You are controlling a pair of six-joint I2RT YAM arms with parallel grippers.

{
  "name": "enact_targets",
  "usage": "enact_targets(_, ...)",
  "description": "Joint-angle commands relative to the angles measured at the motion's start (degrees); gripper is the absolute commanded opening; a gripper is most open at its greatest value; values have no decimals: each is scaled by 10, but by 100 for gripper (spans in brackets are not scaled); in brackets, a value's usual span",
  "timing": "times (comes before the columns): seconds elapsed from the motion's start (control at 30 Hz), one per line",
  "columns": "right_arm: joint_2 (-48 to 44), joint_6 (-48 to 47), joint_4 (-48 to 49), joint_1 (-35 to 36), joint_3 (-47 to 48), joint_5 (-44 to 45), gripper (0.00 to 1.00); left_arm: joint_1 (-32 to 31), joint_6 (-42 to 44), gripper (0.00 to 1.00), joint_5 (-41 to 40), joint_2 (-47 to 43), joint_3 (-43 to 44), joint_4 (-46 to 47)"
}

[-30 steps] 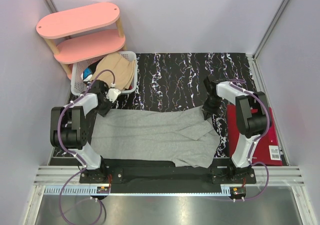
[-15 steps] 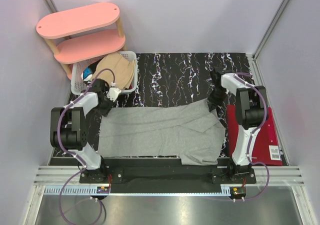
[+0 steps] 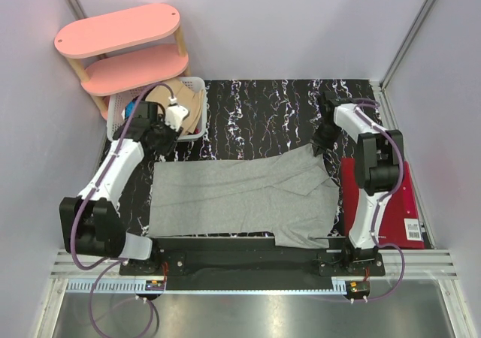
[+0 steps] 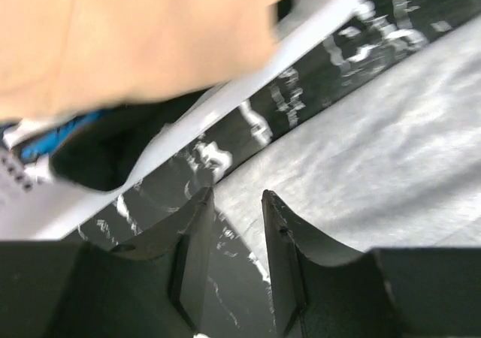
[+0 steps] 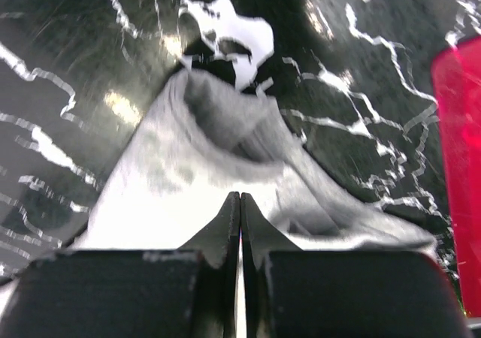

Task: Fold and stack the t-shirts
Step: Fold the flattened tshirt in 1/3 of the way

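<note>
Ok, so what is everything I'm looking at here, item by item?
grey t-shirt: one, light grey, spread on the table in front of the arms
tan t-shirt: one, tan-beige, heaped on top in the basket
other clothes: count unclear, blue and dark, under the tan one
basket: one, white lattice, table's far left corner
shelf: one, pink, two tiers, behind the basket
red flat item: one, red, right of the table
table: one, black with white veins
left gripper: black, open, over the grey shirt's far left edge
right gripper: black, shut on the grey t-shirt's far right corner
</note>
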Motion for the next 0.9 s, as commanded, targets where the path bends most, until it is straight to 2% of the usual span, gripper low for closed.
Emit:
enact_targets(0.0,-92,-8,-6,-1,-20,-6,3,-70,22,37,29,-43,-38,-80)
enact_targets(0.2,-201,-2,-3,23,-74,-8,5,-94,46,37,-27,-99,-139,-112)
enact_targets(0.37,-260,5,-1,64,-135,-11,7,-94,41,36,-90,-79,-192,-80)
enact_targets(0.53,-231,3,18,113,-198,-9,6,-94,20,36,-128,-18,-175,-45)
enact_targets(0.7,-189,3,36,116,-206,-3,5,-94,-3,34,-161,62,-138,-32)
enact_targets(0.87,-145,-1,48,116,-205,6,5,-94,-5,33,-175,92,-131,-7)
